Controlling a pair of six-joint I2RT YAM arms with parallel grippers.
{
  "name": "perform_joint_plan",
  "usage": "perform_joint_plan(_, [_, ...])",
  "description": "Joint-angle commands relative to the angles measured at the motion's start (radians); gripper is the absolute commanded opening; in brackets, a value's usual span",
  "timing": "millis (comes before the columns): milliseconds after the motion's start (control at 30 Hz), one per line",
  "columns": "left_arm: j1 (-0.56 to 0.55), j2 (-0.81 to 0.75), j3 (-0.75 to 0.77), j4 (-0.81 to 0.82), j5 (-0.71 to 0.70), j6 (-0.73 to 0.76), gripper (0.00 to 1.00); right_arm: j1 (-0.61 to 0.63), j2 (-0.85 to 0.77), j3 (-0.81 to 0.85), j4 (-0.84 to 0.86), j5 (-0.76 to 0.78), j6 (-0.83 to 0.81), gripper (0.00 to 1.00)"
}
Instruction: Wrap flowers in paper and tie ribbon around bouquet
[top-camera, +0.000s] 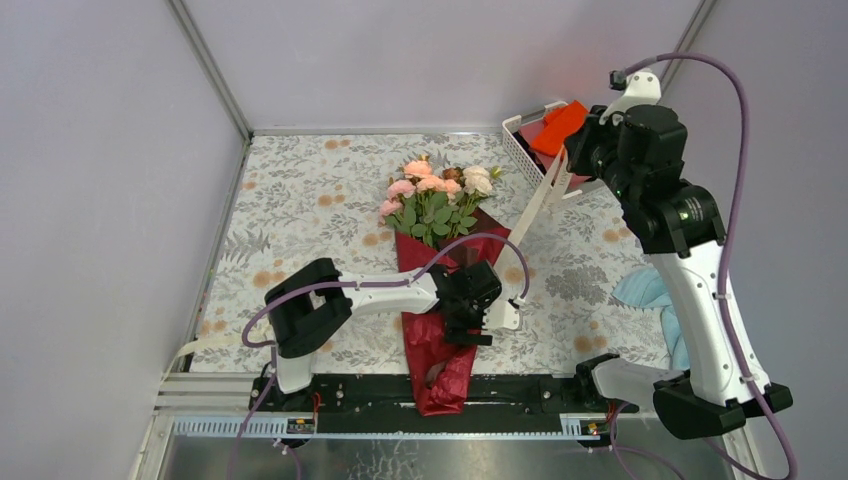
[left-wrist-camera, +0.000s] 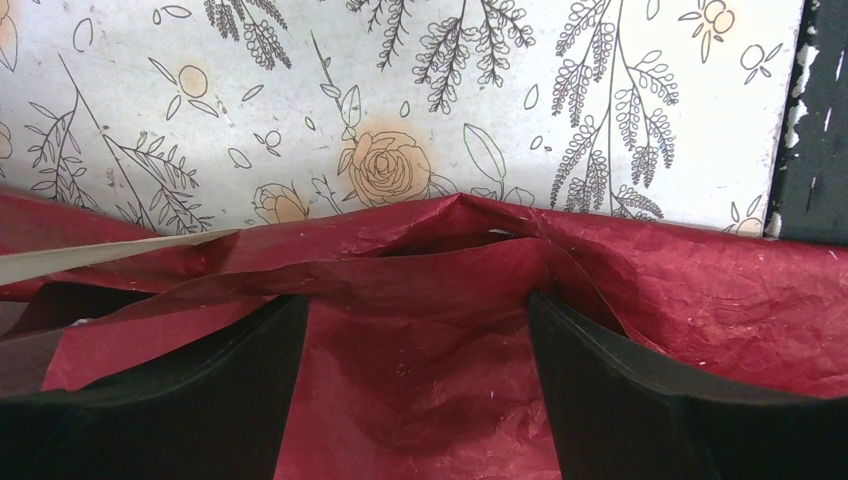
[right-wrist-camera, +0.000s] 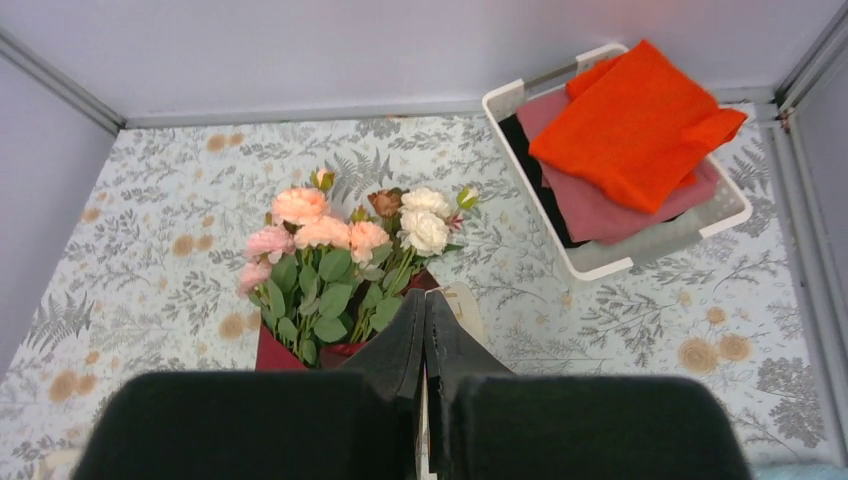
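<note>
We see the bouquet (top-camera: 440, 215) lying mid-desk (top-camera: 300, 200), its paper (left-wrist-camera: 420, 400) partly hidden beneath the spread left tool (left-wrist-camera: 415, 300). The right tool (right-wrist-camera: 423, 300), pressed together, pinches the ribbon (top-camera: 537, 205). A white basket (right-wrist-camera: 610, 262) holds orange cloth (right-wrist-camera: 635, 120), pink cloth (right-wrist-camera: 620, 210) and a black item (right-wrist-camera: 530, 170).

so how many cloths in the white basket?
3 visible: orange cloth on top, dull pink cloth under it, black cloth along the basket wall beside them. More may be hidden underneath.

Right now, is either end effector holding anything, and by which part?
The right end effector is shut on the ribbon, at its raised upper part. The left end effector is open astride the paper, gripping nothing.
</note>
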Motion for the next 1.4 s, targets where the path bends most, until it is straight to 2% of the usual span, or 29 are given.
perform_joint_plan(0, [-0.008, 0.021, -0.008, 0.041, -0.037, 0.032, 0.88, 0.004, -0.020, 0.039, -0.016, 0.052, -0.025, 0.00])
perform_joint_plan(100, [-0.008, 0.022, -0.019, 0.046, -0.042, 0.033, 0.88, 0.004, -0.016, 0.079, -0.002, 0.071, -0.042, 0.00])
perform_joint_plan(367, [-0.008, 0.027, -0.015, 0.050, -0.042, 0.029, 0.88, 0.004, 0.052, 0.414, 0.011, 0.112, -0.094, 0.00])
perform_joint_plan(467, [-0.008, 0.028, -0.020, 0.054, -0.037, 0.029, 0.88, 0.004, 0.056, 0.396, 0.039, 0.065, -0.075, 0.00])
perform_joint_plan(567, [-0.011, 0.027, -0.021, 0.054, -0.035, 0.029, 0.88, 0.011, 0.069, 0.268, 0.109, -0.132, 0.011, 0.00])
perform_joint_plan(633, [-0.015, 0.029, -0.023, 0.057, -0.043, 0.031, 0.88, 0.096, 0.106, 0.170, 0.161, -0.206, 0.060, 0.00])
perform_joint_plan(700, [-0.022, 0.029, -0.028, 0.060, -0.056, 0.035, 0.88, 0.258, 0.171, 0.113, 0.196, -0.146, 0.030, 0.00])
perform_joint_plan(833, [-0.040, 0.023, -0.052, 0.070, -0.076, 0.044, 0.87, 0.462, 0.369, 0.168, 0.223, -0.196, 0.029, 0.00])
perform_joint_plan(1000, [-0.055, 0.018, -0.080, 0.078, -0.083, 0.050, 0.87, 0.594, 0.623, 0.315, 0.207, -0.288, 0.037, 0.00])
perform_joint_plan(1167, [-0.062, 0.000, -0.117, 0.091, -0.081, 0.066, 0.87, 0.631, 0.799, 0.444, 0.076, -0.384, 0.017, 0.00])
perform_joint_plan(1200, [-0.063, 0.001, -0.120, 0.092, -0.081, 0.070, 0.88, 0.631, 0.809, 0.460, 0.052, -0.390, 0.004, 0.10])
perform_joint_plan(1267, [-0.063, 0.003, -0.122, 0.092, -0.078, 0.070, 0.87, 0.631, 0.812, 0.491, -0.006, -0.368, -0.034, 0.41])
perform_joint_plan(1333, [-0.064, 0.004, -0.122, 0.091, -0.075, 0.069, 0.87, 0.629, 0.788, 0.506, -0.059, -0.306, -0.077, 0.64])
perform_joint_plan(1367, [-0.063, 0.004, -0.121, 0.093, -0.071, 0.070, 0.87, 0.626, 0.756, 0.500, -0.073, -0.264, -0.096, 0.72])
